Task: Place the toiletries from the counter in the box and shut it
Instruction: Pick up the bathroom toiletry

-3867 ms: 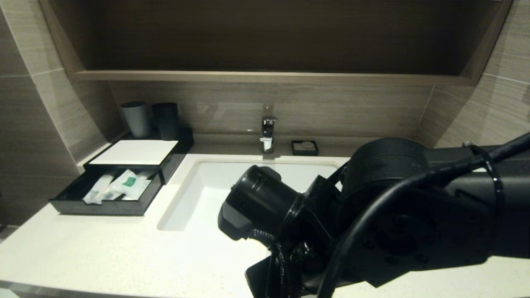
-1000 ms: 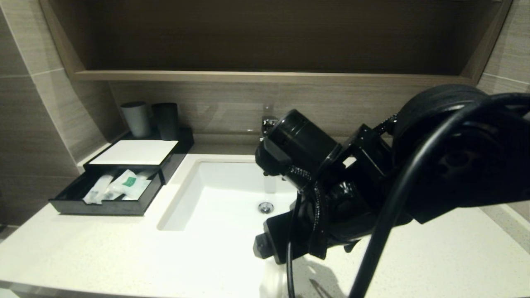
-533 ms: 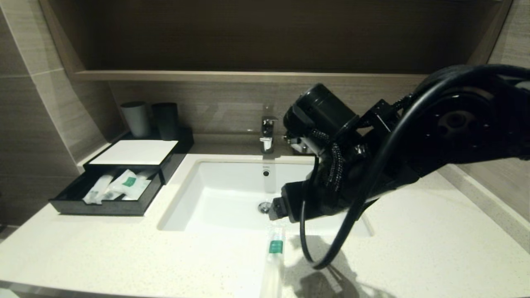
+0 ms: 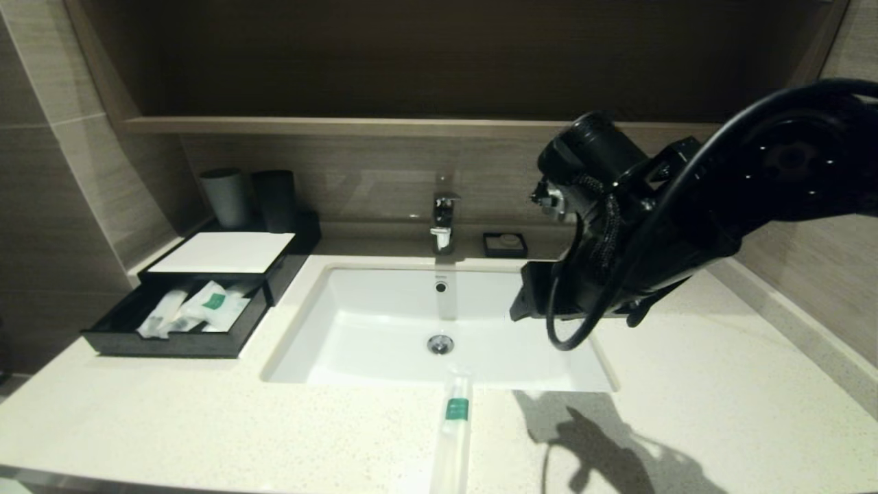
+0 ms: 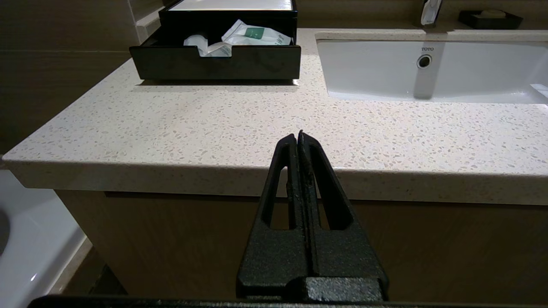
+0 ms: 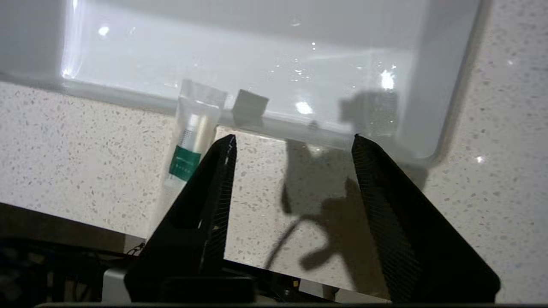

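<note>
Fingers (image 6: 214, 188) of the right gripper (image 6: 293, 141) are being held wide apart, and nothing is being gripped or touched between them; the gripper is being kept in the air above the front strip of the counter (image 4: 686, 412), with the near edge of the sink basin (image 4: 384, 336) under it. Fingers of the left gripper (image 5: 301, 141) are being pressed together with nothing between them, and this arm is being parked low, in front of the counter edge. Concerning the progress, most of the toiletries are already lying inside the box (image 4: 178, 343): two or three sachets (image 4: 195, 309) are being seen in the open drawer, at about ten o'clock from the basin in the head view. One long sachet (image 4: 454, 429) is being left on the counter, at six o'clock from the drain (image 4: 440, 344), with its far tip just reaching the basin rim. In the right wrist view this sachet (image 6: 190, 141) is lying just beside the gripper, outside the gap of the fingers and not touching them. It is being judged that this last sachet is not yet picked and placed, and that the drawer is not yet pushed shut, so roughly the final quarter of the task is remaining.
</note>
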